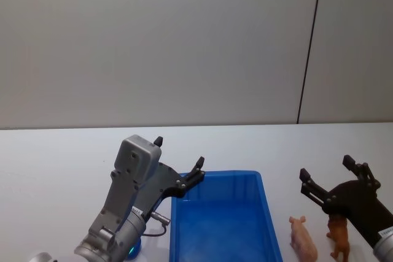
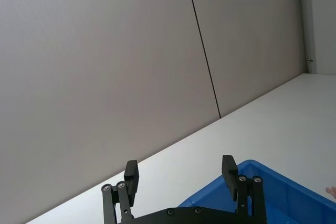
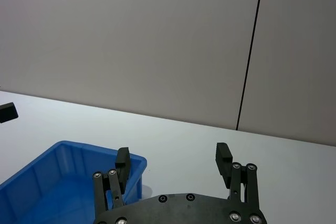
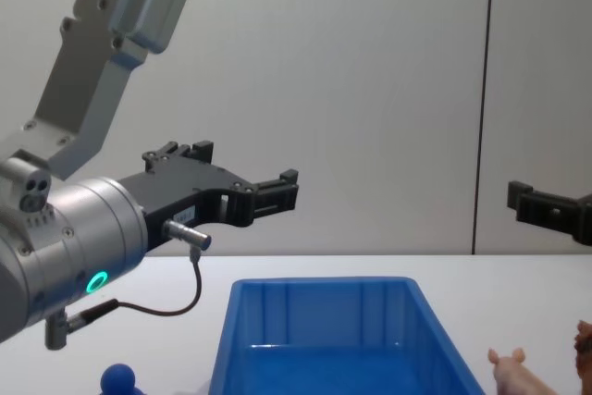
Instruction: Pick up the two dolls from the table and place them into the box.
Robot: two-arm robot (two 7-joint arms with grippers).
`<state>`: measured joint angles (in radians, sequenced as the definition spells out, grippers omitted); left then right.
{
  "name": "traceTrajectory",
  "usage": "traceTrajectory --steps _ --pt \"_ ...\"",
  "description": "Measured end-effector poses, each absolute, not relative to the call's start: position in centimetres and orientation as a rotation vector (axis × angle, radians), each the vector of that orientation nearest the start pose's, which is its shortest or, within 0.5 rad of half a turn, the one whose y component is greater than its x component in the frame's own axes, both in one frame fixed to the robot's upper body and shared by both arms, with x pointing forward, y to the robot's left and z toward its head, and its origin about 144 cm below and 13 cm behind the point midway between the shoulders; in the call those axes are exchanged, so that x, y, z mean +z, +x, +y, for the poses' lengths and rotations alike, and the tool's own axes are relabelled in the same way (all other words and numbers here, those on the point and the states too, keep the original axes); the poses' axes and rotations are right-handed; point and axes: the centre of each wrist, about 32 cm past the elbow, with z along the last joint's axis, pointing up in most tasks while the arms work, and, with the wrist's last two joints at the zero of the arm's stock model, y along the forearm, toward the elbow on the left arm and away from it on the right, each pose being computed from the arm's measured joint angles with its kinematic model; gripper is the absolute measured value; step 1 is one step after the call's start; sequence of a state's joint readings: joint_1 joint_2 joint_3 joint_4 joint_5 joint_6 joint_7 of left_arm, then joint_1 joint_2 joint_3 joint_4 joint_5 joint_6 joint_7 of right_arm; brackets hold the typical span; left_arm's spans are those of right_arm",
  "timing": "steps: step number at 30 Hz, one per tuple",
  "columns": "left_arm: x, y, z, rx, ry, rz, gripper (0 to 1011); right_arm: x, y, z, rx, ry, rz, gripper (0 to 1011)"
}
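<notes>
rect. ribbed blue plastic box [image 1: 233, 175], pink doll [image 1: 304, 240]

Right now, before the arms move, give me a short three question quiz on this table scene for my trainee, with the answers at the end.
1. Multiple choice: on which side of the blue bin are the pink doll and the brown doll? A the robot's left; B the robot's right; C inside it.
2. True or false: the left gripper holds a doll.
3. Fill in: the right gripper has its fingers ___.
Key: 1 B; 2 false, it is open and empty; 3 open.
</notes>
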<state>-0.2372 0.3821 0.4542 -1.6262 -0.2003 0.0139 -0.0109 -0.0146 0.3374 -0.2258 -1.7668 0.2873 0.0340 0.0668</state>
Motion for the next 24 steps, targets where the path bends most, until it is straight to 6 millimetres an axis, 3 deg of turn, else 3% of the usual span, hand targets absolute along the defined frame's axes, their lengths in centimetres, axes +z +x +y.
traceTrajectory --steps 24 --pt "120.44 49.20 19.84 1.124 0.061 -0.268 1001 118.87 44.33 -23.71 -1.230 0.026 -0.075 1001"
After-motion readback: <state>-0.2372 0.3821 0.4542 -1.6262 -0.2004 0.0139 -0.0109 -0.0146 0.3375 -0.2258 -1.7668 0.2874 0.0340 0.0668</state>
